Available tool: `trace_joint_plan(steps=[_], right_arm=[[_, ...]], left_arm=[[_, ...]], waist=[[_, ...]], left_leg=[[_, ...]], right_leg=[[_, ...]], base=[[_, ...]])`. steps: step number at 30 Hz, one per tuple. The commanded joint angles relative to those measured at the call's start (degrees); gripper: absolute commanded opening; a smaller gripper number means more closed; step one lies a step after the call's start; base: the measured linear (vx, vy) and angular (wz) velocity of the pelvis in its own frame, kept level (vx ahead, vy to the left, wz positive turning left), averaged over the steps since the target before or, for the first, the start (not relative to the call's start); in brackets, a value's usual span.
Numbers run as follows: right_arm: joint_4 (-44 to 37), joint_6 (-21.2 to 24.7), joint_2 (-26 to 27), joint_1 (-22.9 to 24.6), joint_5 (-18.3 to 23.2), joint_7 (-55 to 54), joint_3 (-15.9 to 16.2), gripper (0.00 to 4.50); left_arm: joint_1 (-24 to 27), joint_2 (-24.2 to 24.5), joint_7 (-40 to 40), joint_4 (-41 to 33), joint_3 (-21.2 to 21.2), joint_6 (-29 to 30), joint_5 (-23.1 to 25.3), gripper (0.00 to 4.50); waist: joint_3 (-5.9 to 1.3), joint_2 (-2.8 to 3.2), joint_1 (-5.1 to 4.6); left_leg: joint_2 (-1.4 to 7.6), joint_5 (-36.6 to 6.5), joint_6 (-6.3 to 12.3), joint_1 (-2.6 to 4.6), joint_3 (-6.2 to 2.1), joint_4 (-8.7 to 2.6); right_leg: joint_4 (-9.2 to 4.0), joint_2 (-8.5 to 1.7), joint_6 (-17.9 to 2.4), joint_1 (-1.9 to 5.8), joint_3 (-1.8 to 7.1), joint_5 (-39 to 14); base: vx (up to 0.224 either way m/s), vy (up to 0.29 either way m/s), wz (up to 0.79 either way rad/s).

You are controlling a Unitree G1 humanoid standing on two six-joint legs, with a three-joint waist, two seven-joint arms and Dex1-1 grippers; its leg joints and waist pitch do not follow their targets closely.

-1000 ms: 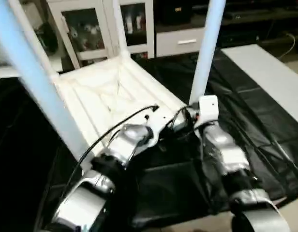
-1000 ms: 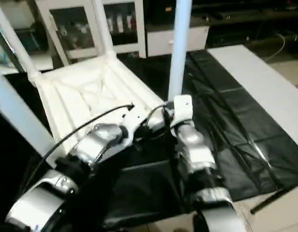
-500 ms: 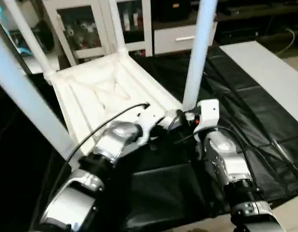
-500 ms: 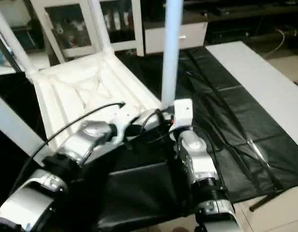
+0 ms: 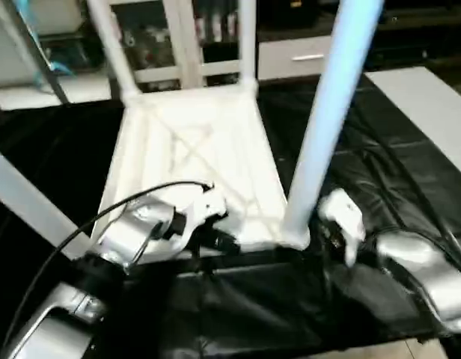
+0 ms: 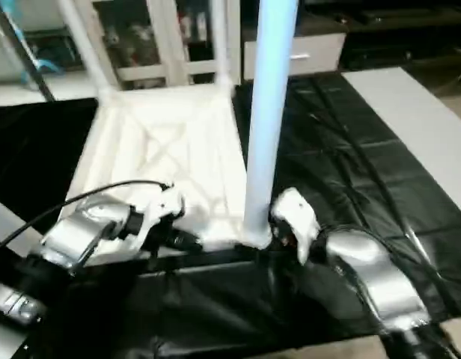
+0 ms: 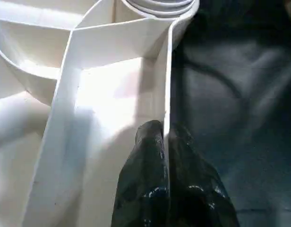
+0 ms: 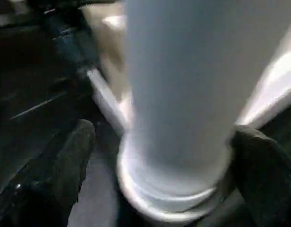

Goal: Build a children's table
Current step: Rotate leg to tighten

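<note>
Left gripper (image 7: 165,156) pinches the thin side rim of the upturned tabletop (image 5: 193,157), fingers clamped either side of it. Right gripper (image 8: 176,156) stands wide, fingers (image 8: 65,161) flanking but clear of the near-right leg (image 5: 324,127), which stands in its corner socket (image 5: 294,238). Everything rests on the black-covered counter (image 5: 410,179); white cabinets (image 5: 193,45) behind.

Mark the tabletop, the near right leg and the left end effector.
tabletop (image 5: 193,149), left eye view, ribbed underside.
near right leg (image 6: 266,120), right eye view, mid tube.
left end effector (image 7: 165,142), left wrist view, between fingertips pinching the tabletop's edge wall.
</note>
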Motion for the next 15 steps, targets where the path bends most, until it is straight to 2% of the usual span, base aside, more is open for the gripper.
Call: trace_joint_plan(steps=[1, 3, 4, 7, 9, 11, 12, 15], right_arm=[[-2.32, 1.45, -1.22, 0.36, 1.34, 2.54, 0.11, 4.47], [-1.90, 1.74, -1.45, -0.10, 0.88, 2.76, 0.60, 4.47], [-1.90, 1.74, -1.45, -0.10, 0.88, 2.76, 0.60, 4.47], [-1.45, 2.24, -1.31, -0.69, 0.73, 2.72, 1.08, 4.47], [-0.85, 2.61, -0.75, -1.29, 0.66, 2.56, 1.25, 4.47], [-0.31, 2.58, -0.45, -1.65, 0.25, 2.39, 1.48, 4.22], [0.07, 2.51, -0.32, -1.89, -0.04, 2.33, 1.60, 4.22], [1.70, 1.76, -0.03, -2.56, -0.87, 2.40, 2.01, 3.90]], left_arm=[[0.35, 0.95, -4.36, -3.13, -1.48, 2.29, -2.42, 0.00], [0.72, 1.57, -5.02, -3.68, -1.70, 2.70, -2.33, 0.00], [0.72, 1.57, -5.02, -3.68, -1.70, 2.70, -2.33, 0.00], [0.92, 1.78, -5.32, -3.76, -1.73, 2.65, -2.19, 0.00], [1.06, 2.05, -5.49, -4.46, -1.83, 3.25, -2.31, 0.00], [1.15, 2.26, -5.44, -4.95, -1.91, 3.71, -2.40, 0.00], [1.17, 2.35, -5.37, -5.25, -1.98, 4.04, -2.45, 0.00], [1.28, 2.54, -5.22, -5.65, -1.97, 4.51, -2.49, 0.00]], waist=[[-3.23, -1.13, -0.28], [-2.98, -1.07, -0.59], [-2.98, -1.07, -0.59], [-2.99, -1.14, -0.71], [-3.12, -1.09, -0.90], [-3.23, -1.12, -0.95], [-3.26, -1.36, -0.91], [-3.51, -1.25, -0.82]], left_leg=[[7.26, -17.33, 1.28, 2.57, -3.77, -5.85], [7.07, -21.58, -1.70, 2.92, -3.86, -6.11], [7.07, -21.58, -1.70, 2.92, -3.86, -6.11], [7.01, -22.50, -3.19, 3.16, -3.92, -6.17], [6.98, -21.07, -3.07, 2.91, -3.96, -6.25], [6.94, -20.21, -2.84, 2.87, -3.92, -6.15], [6.88, -19.07, -2.17, 2.70, -3.88, -6.05], [6.82, -15.27, -0.24, 2.62, -3.74, -5.64]], right_leg=[[-3.14, -2.81, -13.08, 1.32, 1.63, -6.85], [-3.73, -2.77, -11.94, 0.79, 1.87, -12.47], [-3.73, -2.77, -11.94, 0.79, 1.87, -12.47], [-3.92, -2.71, -11.25, 0.50, 2.00, -13.10], [-3.57, -2.56, -11.42, 0.69, 1.88, -10.19], [-3.44, -2.60, -11.73, 0.77, 1.85, -8.78], [-3.41, -2.66, -12.05, 0.91, 1.84, -7.64], [-3.02, -2.67, -12.98, 1.10, 1.71, -3.93]], base=[[0.000, 0.000, 0.00], [0.000, 0.000, 0.00], [0.000, 0.000, 0.00], [0.000, 0.000, 0.00], [0.000, 0.000, 0.00], [0.000, 0.000, 0.00], [0.000, 0.000, 0.00], [0.000, 0.000, 0.00]])
